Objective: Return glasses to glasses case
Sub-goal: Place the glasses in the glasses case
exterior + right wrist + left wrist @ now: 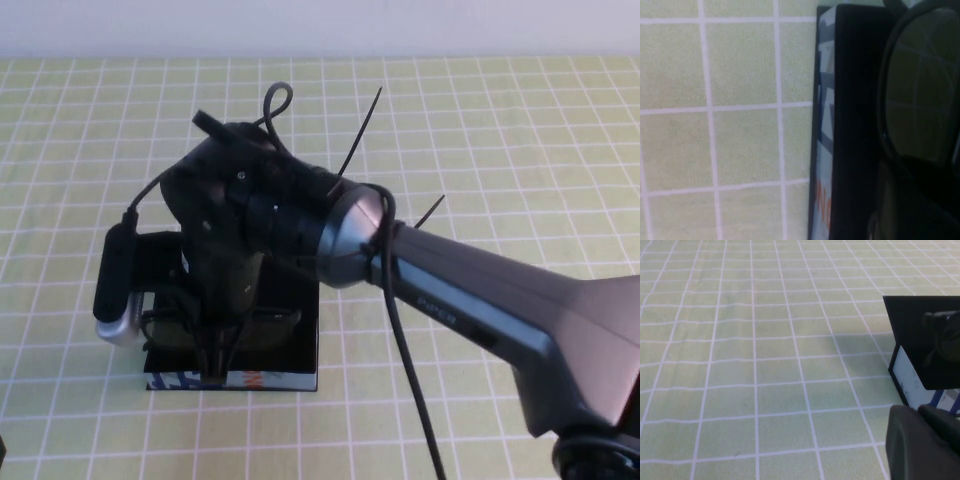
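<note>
The glasses case [296, 352] lies open left of the table's middle, its blue, white and orange front [255, 381] facing me. The black glasses [272, 320] are held above it. My right gripper [216, 352] points down above the case and is shut on the glasses near their middle. In the right wrist view a dark reflective lens [922, 85] hangs above the case, beside the patterned front [822, 130]. My left gripper [925, 445] is low over the table to the left of the case [920, 340], apart from it.
A green cloth with a white grid [480, 130] covers the table. My right arm [470, 300] crosses from the lower right to above the case, with a loose cable [412, 390] hanging from it. Open cloth lies all around the case.
</note>
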Action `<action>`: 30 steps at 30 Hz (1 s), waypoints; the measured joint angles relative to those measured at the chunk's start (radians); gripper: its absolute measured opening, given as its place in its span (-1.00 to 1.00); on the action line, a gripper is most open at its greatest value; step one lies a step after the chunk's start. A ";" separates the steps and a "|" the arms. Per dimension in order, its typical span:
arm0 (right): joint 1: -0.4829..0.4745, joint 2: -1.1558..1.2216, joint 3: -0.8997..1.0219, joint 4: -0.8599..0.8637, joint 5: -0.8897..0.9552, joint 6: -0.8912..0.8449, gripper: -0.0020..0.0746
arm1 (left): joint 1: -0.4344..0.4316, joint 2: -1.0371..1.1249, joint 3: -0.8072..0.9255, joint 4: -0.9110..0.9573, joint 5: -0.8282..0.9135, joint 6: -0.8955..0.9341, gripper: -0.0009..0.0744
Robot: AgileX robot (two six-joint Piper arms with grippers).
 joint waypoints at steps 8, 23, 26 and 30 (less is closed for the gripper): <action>-0.002 0.049 -0.003 -0.006 0.002 0.002 -0.78 | 0.000 0.000 0.000 0.000 0.000 0.000 -0.98; -0.020 0.074 -0.005 -0.004 0.002 0.005 -0.78 | 0.000 0.000 0.000 0.000 0.000 0.000 -0.98; -0.020 0.074 -0.005 0.003 0.002 0.021 -0.78 | 0.000 0.000 0.000 0.000 0.000 0.000 -0.98; -0.020 0.074 -0.005 0.014 0.002 0.025 -0.78 | 0.000 0.000 0.000 0.000 0.000 0.000 -0.98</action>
